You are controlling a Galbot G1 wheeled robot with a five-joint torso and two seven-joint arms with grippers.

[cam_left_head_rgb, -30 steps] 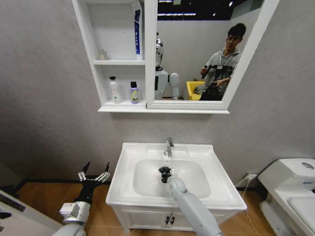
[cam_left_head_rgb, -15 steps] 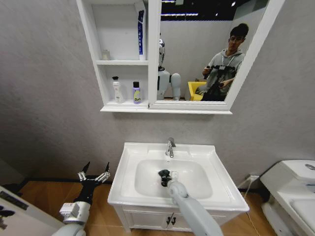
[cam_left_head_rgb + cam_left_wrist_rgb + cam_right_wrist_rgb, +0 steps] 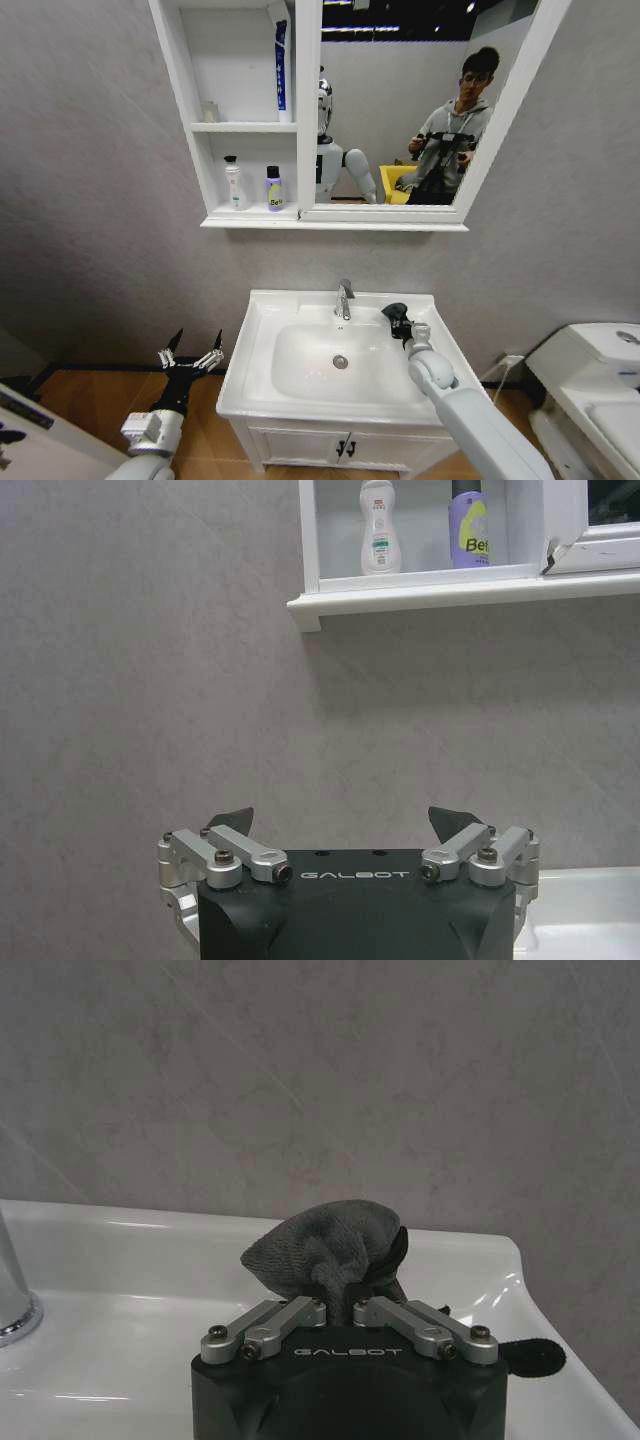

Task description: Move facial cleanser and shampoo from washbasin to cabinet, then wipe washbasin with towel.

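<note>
Clamping towel (image 3: 325,1250), right gripper (image 3: 338,1312) over washbasin (image 3: 300,310) rim.

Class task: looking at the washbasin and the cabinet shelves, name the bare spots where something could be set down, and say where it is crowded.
Free: the washbasin's left ledge, its front rim, the bowl around the drain. Crowded: the back right corner, where the right gripper holds the towel, and the lower cabinet shelf, with two bottles.

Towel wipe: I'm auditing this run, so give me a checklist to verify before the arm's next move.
1. Towel clamped in right gripper: ok.
2. Right gripper over the washbasin, at its back right corner: ok.
3. Two bottles on the cabinet shelf: ok.
4. Tap apart from the towel: ok.
5. Left gripper parked beside the basin, jaws open: ok.
6. Rim wiped clean: cannot tell.
</note>
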